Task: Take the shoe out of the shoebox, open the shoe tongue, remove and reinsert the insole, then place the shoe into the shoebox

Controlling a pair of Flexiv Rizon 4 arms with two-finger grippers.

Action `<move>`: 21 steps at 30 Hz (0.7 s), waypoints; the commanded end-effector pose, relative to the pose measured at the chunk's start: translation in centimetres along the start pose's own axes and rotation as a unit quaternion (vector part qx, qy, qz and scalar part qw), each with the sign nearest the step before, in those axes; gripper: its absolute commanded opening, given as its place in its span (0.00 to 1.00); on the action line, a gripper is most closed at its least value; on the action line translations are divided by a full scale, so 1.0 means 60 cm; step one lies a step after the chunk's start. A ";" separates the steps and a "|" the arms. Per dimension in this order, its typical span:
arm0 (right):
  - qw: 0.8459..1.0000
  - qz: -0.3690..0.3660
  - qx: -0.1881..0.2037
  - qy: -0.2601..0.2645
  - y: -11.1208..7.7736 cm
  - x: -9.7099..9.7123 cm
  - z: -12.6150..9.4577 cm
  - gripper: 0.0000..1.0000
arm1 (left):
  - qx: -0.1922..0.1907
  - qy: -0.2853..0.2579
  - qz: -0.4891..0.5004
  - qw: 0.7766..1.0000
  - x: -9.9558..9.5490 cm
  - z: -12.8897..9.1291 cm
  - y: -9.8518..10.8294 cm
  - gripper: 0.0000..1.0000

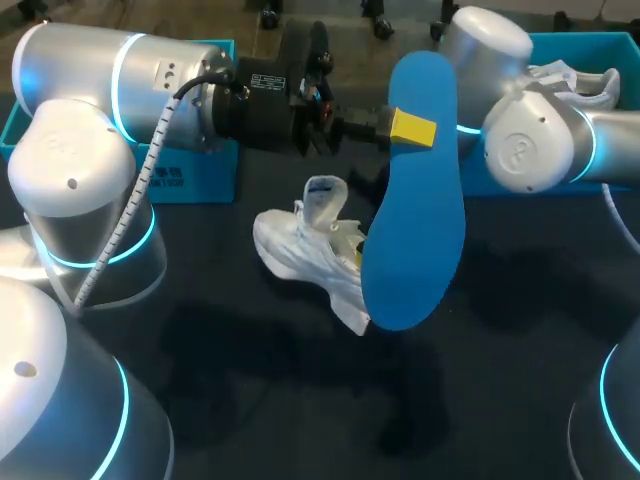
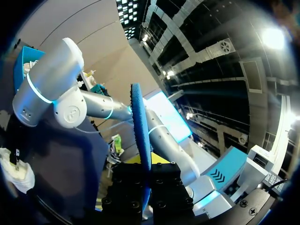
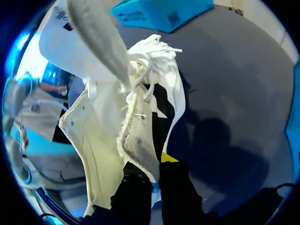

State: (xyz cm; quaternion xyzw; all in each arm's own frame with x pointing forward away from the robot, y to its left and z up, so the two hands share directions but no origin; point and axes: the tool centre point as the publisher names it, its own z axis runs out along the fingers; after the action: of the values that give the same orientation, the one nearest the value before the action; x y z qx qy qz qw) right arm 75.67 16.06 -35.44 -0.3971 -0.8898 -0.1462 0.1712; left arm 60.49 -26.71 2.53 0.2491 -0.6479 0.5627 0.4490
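Observation:
My left gripper (image 1: 410,130) is shut on a blue insole (image 1: 415,230) and holds it up over the middle of the table, its toe end hanging in front of the white shoe (image 1: 300,245). In the left wrist view the insole (image 2: 139,126) stands edge-on between that gripper's (image 2: 147,176) fingers. The shoe lies on the dark table with its tongue (image 1: 325,195) pulled up. My right arm (image 1: 530,140) reaches in from the right, and the insole hides its gripper in the head view. In the right wrist view my right gripper (image 3: 157,168) is shut on the shoe's (image 3: 108,136) collar edge.
A blue shoebox (image 1: 590,50) stands at the back right with another white shoe (image 1: 580,85) in it. A second blue box part (image 1: 190,170) sits at the back left behind my left arm. The dark table (image 1: 300,400) stretches toward the front.

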 end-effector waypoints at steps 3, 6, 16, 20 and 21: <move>0.996 0.061 -0.057 -0.018 -0.010 0.014 0.008 0.00 | 0.001 -0.001 0.000 1.000 0.000 -0.001 0.003 0.00; 0.996 0.061 -0.057 -0.018 -0.010 0.014 0.008 0.00 | 0.001 -0.001 0.000 1.000 0.000 -0.001 0.003 0.00; 0.996 0.061 -0.057 -0.018 -0.010 0.014 0.008 0.00 | 0.001 -0.001 0.000 1.000 0.000 -0.001 0.003 0.00; 0.986 0.147 -0.071 -0.041 -0.027 0.007 0.020 0.00 | 0.001 -0.001 0.000 1.000 0.000 -0.001 0.003 0.00; 0.983 0.157 -0.076 -0.054 -0.031 0.009 0.020 0.00 | 0.001 -0.001 0.000 1.000 0.000 -0.001 0.003 0.00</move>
State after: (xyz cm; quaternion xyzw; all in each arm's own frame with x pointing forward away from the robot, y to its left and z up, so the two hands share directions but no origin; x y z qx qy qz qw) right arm 74.73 15.70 -36.57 -0.5133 -0.8300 -0.1653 0.1420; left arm 60.50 -26.71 2.53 0.2491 -0.6479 0.5627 0.4490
